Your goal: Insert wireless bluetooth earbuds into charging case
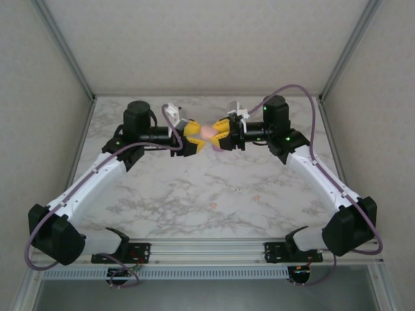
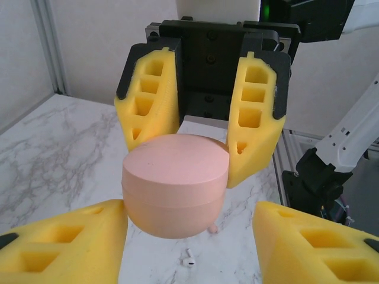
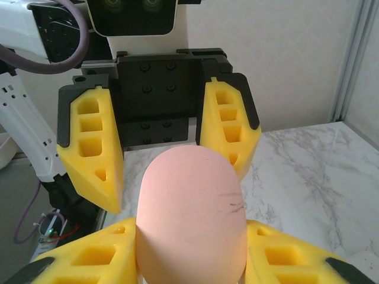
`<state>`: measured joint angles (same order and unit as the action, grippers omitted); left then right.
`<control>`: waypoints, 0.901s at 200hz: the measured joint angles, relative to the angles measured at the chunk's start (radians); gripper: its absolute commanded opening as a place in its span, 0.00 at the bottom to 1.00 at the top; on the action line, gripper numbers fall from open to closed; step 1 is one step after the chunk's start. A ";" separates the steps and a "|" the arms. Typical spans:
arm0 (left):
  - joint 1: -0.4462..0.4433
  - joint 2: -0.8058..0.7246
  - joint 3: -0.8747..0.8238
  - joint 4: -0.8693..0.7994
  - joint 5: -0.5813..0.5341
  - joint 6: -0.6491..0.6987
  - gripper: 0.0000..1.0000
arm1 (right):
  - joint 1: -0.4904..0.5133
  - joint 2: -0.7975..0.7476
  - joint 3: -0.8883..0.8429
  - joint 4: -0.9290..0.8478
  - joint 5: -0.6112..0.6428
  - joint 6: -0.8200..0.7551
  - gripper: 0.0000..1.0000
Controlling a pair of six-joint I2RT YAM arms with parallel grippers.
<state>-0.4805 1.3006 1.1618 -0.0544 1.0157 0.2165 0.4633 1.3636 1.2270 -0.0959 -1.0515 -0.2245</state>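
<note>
Top view: both arms reach in to the upper centre of the frame. The left gripper (image 1: 198, 137) and right gripper (image 1: 218, 135) face each other nose to nose above the marble table (image 1: 162, 194). A pink-orange case (image 1: 209, 132) sits between them, off the table.

Right wrist view: the case fills the lower centre with its long rounded side up and a faint dark scuff on its right half. The right gripper's own yellow fingers (image 3: 284, 260), at bottom left and bottom right, press on both sides of the case, so these jaws are clamped on it. The left gripper's fingers (image 3: 92, 154) stand in the upper half, one on each side behind the case. A gap shows between the left-hand finger and the case.

Left wrist view: the case is at centre, lid closed, with a seam running round its middle. Of the left gripper's own fingers (image 2: 65, 242), the bottom-left one touches the case. The bottom-right one stands clear of it, with table showing between. These jaws are spread around the case and not clamped.

Earbuds: in the top view, two small pinkish earbuds (image 1: 256, 196) lie on the table below centre, apart from each other and well below the grippers. A paler speck near them is too small to identify. In the left wrist view, a white earbud (image 2: 189, 257) lies on the table at bottom centre, beneath the case.
</note>
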 measured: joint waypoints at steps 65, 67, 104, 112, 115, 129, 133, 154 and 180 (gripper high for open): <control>-0.010 0.043 0.050 -0.008 0.019 -0.009 0.49 | 0.009 0.000 0.000 0.009 0.003 0.000 0.31; -0.010 0.044 0.051 -0.009 0.019 -0.009 0.49 | 0.009 0.000 0.000 0.010 0.003 0.000 0.31; -0.010 0.046 0.064 -0.041 0.020 0.010 0.51 | 0.013 0.000 0.000 0.026 0.003 0.000 0.31; -0.010 0.046 0.066 -0.055 0.021 0.017 0.51 | 0.013 0.000 0.000 0.030 0.003 0.000 0.31; -0.010 0.046 0.067 -0.062 0.021 0.021 0.51 | 0.013 0.000 0.000 0.032 0.003 0.000 0.31; -0.010 0.046 0.069 -0.077 0.023 0.028 0.52 | 0.013 0.000 0.000 0.037 0.003 0.001 0.31; -0.010 0.046 0.069 -0.080 0.023 0.031 0.52 | 0.013 0.000 0.000 0.040 0.003 0.003 0.31; -0.010 0.048 0.073 -0.090 0.023 0.036 0.49 | 0.013 0.000 0.000 0.050 0.003 0.004 0.31; -0.010 0.048 0.075 -0.096 0.022 0.039 0.47 | 0.013 0.000 0.000 0.051 0.001 0.004 0.31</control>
<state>-0.4900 1.3487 1.2366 -0.1505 1.0378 0.2550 0.4767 1.3636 1.2266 -0.0452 -1.0508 -0.2203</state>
